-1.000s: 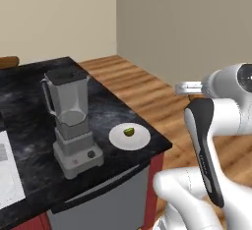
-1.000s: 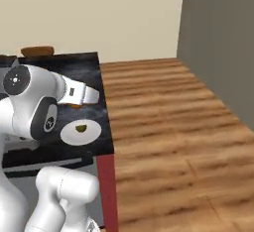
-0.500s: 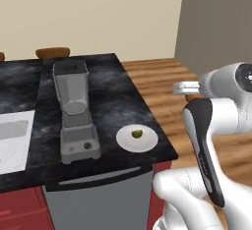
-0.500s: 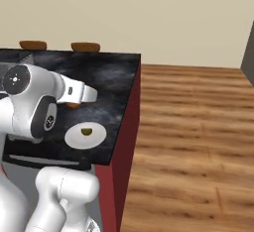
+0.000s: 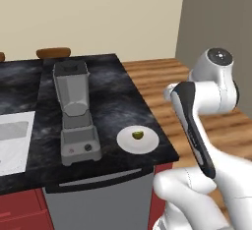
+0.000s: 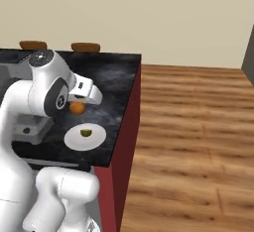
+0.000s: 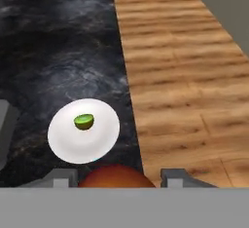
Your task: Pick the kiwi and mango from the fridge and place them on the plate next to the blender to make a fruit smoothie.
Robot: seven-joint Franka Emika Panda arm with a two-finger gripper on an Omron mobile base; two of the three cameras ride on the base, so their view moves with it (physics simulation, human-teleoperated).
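The small white plate (image 5: 129,144) lies on the black counter, right of the grey blender (image 5: 75,111), with the green kiwi (image 5: 138,135) on it. In the right base view my gripper (image 6: 77,108) hangs well short of the plate (image 6: 74,141) and above the counter, shut on the orange mango (image 6: 77,108). The kiwi (image 6: 86,132) rests near the plate's middle. The hand view looks down on the plate (image 7: 65,142) and kiwi (image 7: 84,121), with the mango (image 7: 116,176) between my fingertips (image 7: 61,177). The fridge is out of view.
The counter's right edge (image 6: 130,112) drops to a wooden floor (image 6: 198,137). A pale sink area (image 5: 12,138) lies left of the blender. Brown stool tops (image 5: 53,52) show behind the counter. A dark grey slab (image 6: 249,47) stands at the far right.
Both base views have swung, so the camera moved and the counter sits more central. The mango stays in my gripper, which still hangs in the air, well short of the plate.
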